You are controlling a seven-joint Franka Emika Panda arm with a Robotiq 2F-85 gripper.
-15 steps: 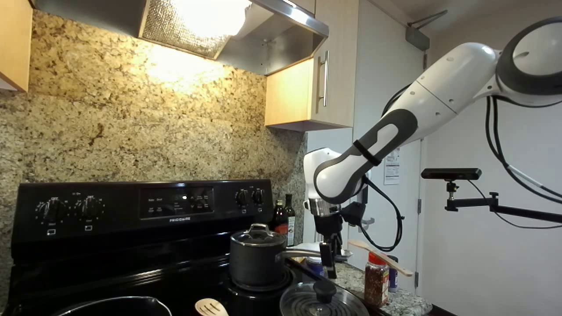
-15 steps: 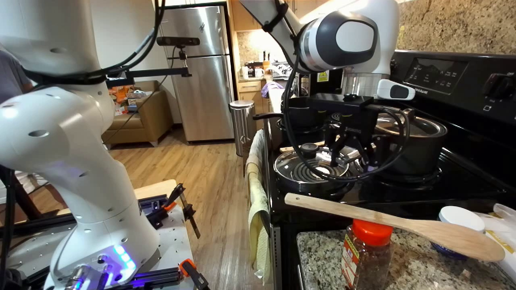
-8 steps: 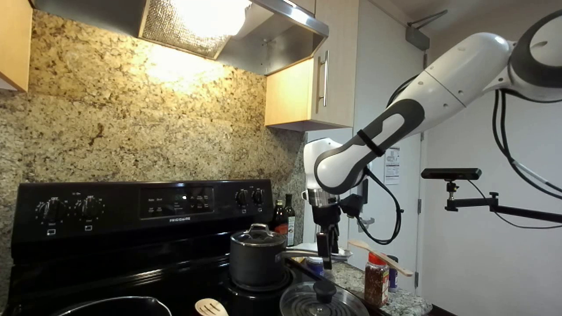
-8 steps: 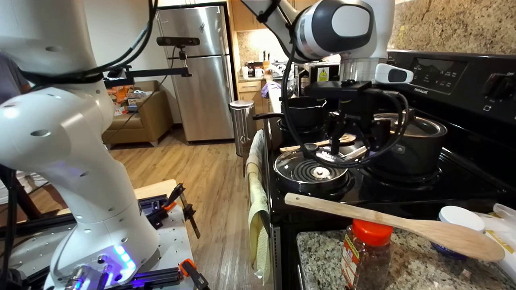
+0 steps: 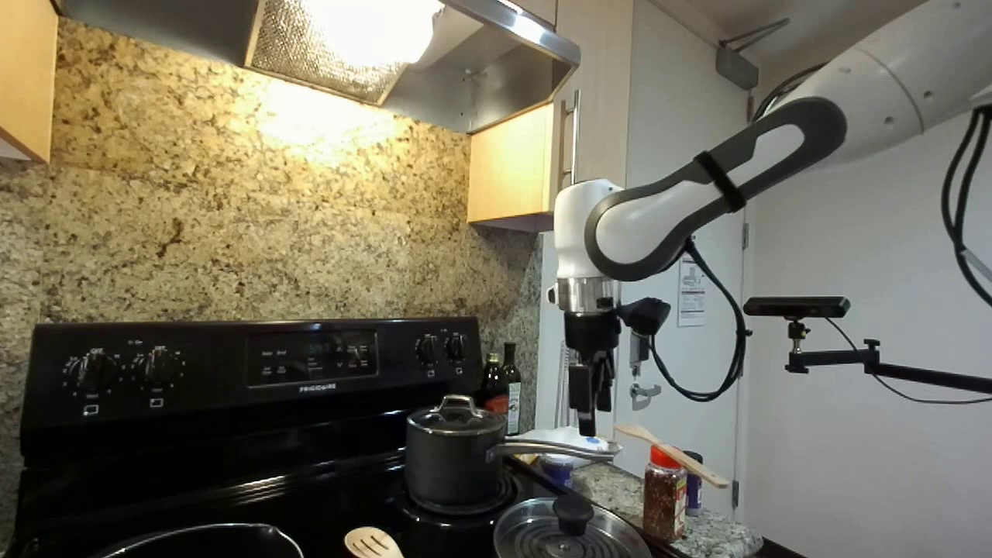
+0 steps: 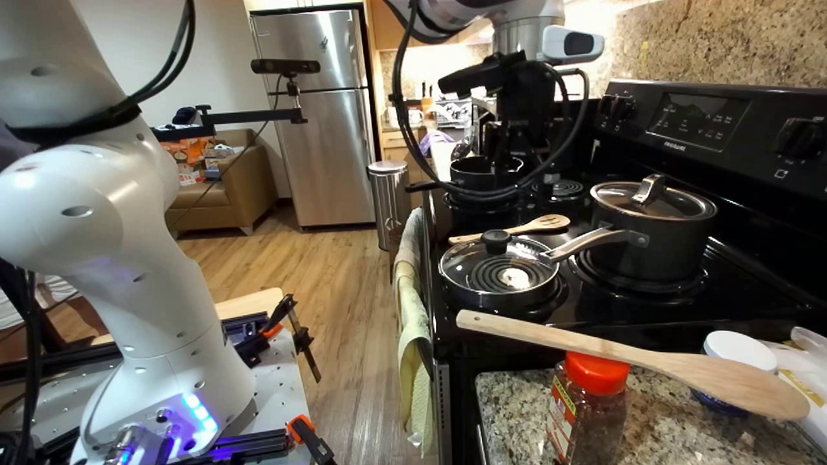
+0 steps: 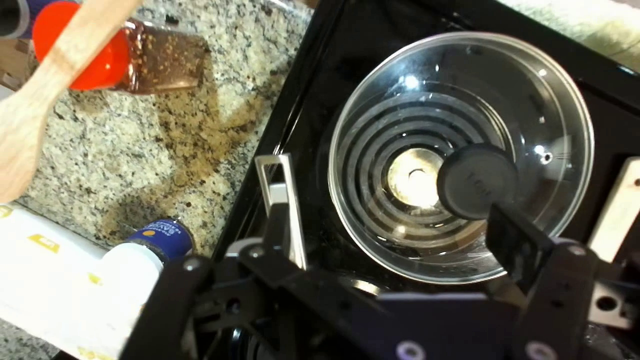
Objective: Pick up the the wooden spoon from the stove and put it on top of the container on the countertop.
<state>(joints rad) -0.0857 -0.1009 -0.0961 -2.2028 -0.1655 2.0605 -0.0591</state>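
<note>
One slotted spoon of pale wood [image 6: 526, 227] lies on the glossy black stove [image 6: 743, 300], near a round glass lid with a black knob [image 7: 450, 125], through which dark coil rings [image 7: 367, 150] show. One plain, long wooden spoon [image 6: 636, 355] rests across the red plastic lid [image 6: 597, 374] of a clear upright jar of reddish-brown flakes [image 6: 597, 416]; the jar stands on the speckled granite countertop [image 6: 517, 413] just beside the stove. A dark grey saucepan with a long metal handle [image 6: 665, 252] also stands on the stove. The black two-fingered gripper [image 7: 386, 210] hangs above the stove, apart from both spoons, its jaws spread wide with a clear gap between them. Also on the countertop, a blue tub with a white cap [image 7: 155, 247] stands just beside a white package with yellow markings [image 7: 55, 280].
</note>
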